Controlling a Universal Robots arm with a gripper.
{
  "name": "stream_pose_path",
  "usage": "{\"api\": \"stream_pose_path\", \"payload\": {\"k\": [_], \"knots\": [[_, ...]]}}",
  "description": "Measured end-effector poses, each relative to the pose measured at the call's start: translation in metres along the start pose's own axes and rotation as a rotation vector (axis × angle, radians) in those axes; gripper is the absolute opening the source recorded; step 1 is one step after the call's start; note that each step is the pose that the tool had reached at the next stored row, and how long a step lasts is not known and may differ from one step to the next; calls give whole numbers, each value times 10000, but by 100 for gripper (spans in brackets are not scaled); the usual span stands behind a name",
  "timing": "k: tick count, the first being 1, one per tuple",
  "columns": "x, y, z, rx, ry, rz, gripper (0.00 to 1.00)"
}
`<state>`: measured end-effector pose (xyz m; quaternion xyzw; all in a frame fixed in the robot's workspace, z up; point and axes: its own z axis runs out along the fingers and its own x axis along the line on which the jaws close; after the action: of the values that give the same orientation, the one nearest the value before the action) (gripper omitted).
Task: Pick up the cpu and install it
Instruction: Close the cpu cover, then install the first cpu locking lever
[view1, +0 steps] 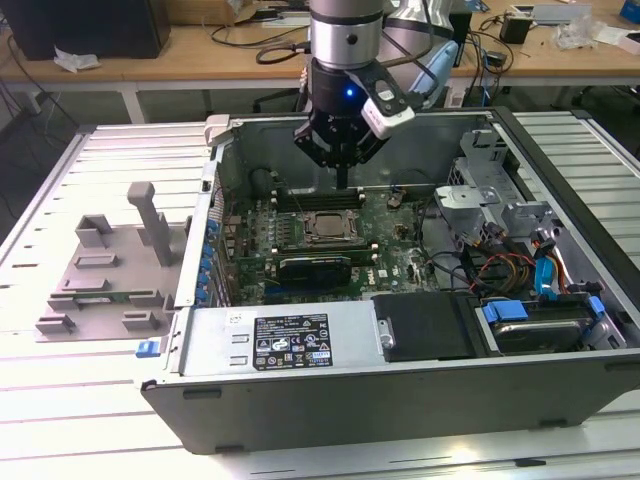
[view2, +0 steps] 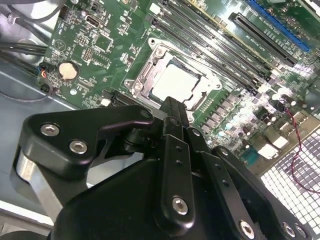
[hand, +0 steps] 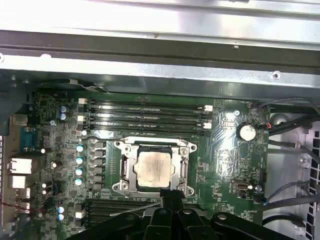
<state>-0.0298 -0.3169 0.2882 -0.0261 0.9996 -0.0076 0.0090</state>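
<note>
The cpu (view1: 327, 226) is a small silver-grey square lying flat in the open socket of the green motherboard (view1: 385, 235) inside the opened computer case. It also shows in the second wrist view (view2: 175, 82) and the first wrist view (hand: 156, 168), framed by the metal socket bracket (hand: 125, 167). My gripper (view1: 342, 178) hangs a little above the board, just beyond the socket's far edge. Its black fingers (view2: 172, 107) are pressed together with nothing between them, and the tip (hand: 170, 194) sits next to the socket rim.
Memory slots (hand: 145, 117) run along both sides of the socket. A black card with a heatsink (view1: 315, 268) lies on the near side. Case walls (view1: 215, 190), cables (view1: 505, 270) and a drive cage (view1: 480, 180) surround the board. A grey plastic tray (view1: 100, 270) lies at the exterior view's left.
</note>
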Motion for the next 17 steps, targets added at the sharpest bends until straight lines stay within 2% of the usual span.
{"api": "stream_pose_path", "payload": {"k": [3, 17], "knots": [[30, 2, -2, 5, -8, 1, 11], [42, 2, -2, 3, -9, 2, 11]]}}
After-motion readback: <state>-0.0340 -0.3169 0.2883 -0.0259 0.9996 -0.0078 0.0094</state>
